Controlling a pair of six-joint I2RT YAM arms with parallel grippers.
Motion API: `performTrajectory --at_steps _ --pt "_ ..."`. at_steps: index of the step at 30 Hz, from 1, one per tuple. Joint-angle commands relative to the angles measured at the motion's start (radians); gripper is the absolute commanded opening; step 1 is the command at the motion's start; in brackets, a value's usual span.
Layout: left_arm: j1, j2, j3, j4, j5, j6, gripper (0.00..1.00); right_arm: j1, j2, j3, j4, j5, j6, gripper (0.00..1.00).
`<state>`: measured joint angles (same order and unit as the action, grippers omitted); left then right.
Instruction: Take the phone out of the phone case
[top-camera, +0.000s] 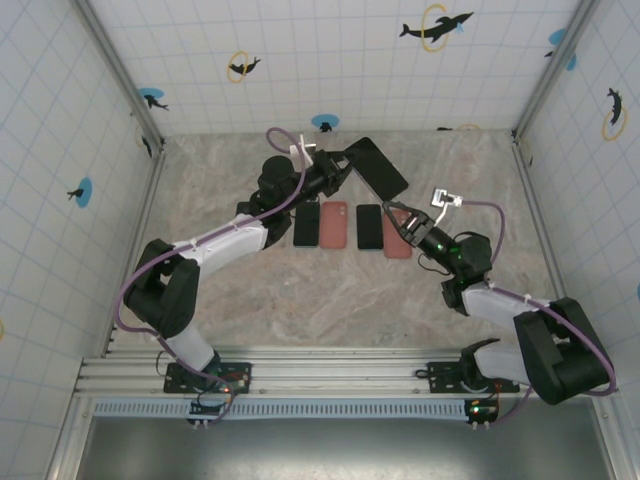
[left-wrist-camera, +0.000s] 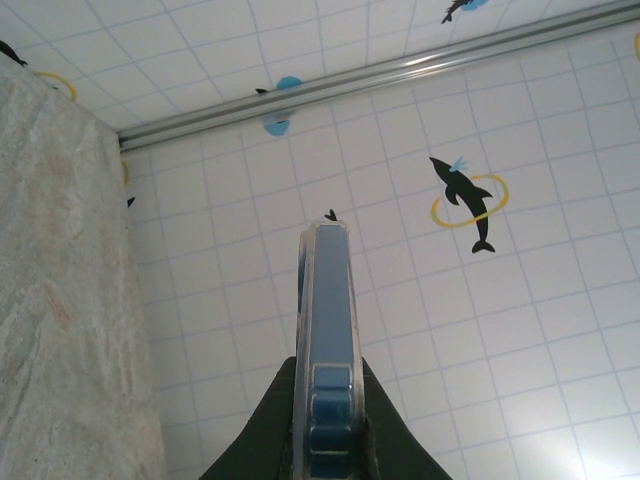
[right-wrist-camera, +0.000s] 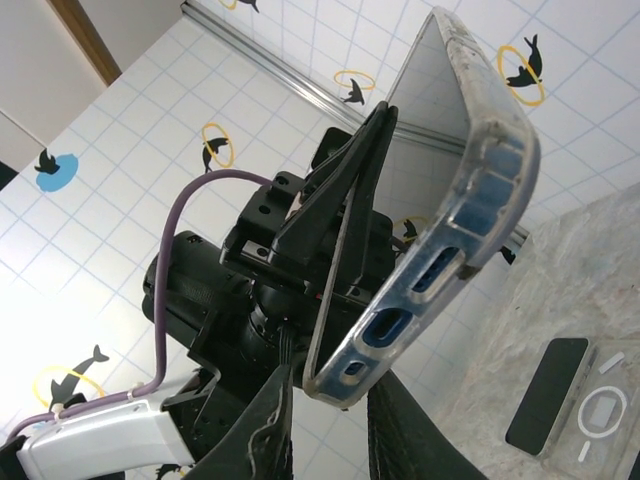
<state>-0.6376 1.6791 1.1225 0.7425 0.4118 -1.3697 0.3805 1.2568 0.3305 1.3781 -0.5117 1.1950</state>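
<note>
A blue phone in a clear case (top-camera: 378, 168) is held in the air above the back of the table. My left gripper (top-camera: 345, 165) is shut on it. In the left wrist view the cased phone (left-wrist-camera: 328, 300) stands edge-on, pinched at the left gripper (left-wrist-camera: 330, 385). The right wrist view shows its bottom end with the port holes (right-wrist-camera: 470, 190). That end's lower corner sits between the fingers of my right gripper (right-wrist-camera: 335, 405), which is open with a thin gap on the left side. From above, the right gripper (top-camera: 396, 211) is just below the phone's near corner.
On the marble table lie two black phones (top-camera: 307, 224) (top-camera: 369, 226), each with a pink case (top-camera: 334, 224) (top-camera: 397, 235) to its right. One black phone (right-wrist-camera: 548, 395) and a case with a ring mark (right-wrist-camera: 603, 412) lie below the right gripper. Tiled walls enclose the table.
</note>
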Motion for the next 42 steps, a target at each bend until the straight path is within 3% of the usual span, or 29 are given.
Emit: performTrajectory --at_steps 1,11,21,26,34,42 --pt "0.006 -0.042 -0.006 0.083 0.020 -0.027 0.03 0.006 0.010 0.050 0.018 -0.017 -0.024 0.22" --pt "0.006 -0.056 -0.009 0.080 0.048 -0.036 0.02 -0.001 -0.005 0.066 -0.114 -0.016 -0.115 0.15" --pt "0.004 -0.080 -0.021 0.113 0.090 -0.098 0.00 -0.014 -0.064 0.131 -0.602 0.070 -0.448 0.10" --pt "0.000 -0.088 -0.021 0.119 0.097 -0.112 0.00 -0.027 -0.056 0.160 -0.719 0.102 -0.492 0.10" --pt "-0.002 -0.082 0.002 0.051 0.115 -0.038 0.00 -0.076 -0.052 0.102 -0.478 -0.012 -0.335 0.13" --pt "0.040 -0.089 0.012 -0.062 0.153 0.121 0.00 -0.143 -0.093 0.072 -0.429 -0.108 -0.307 0.33"
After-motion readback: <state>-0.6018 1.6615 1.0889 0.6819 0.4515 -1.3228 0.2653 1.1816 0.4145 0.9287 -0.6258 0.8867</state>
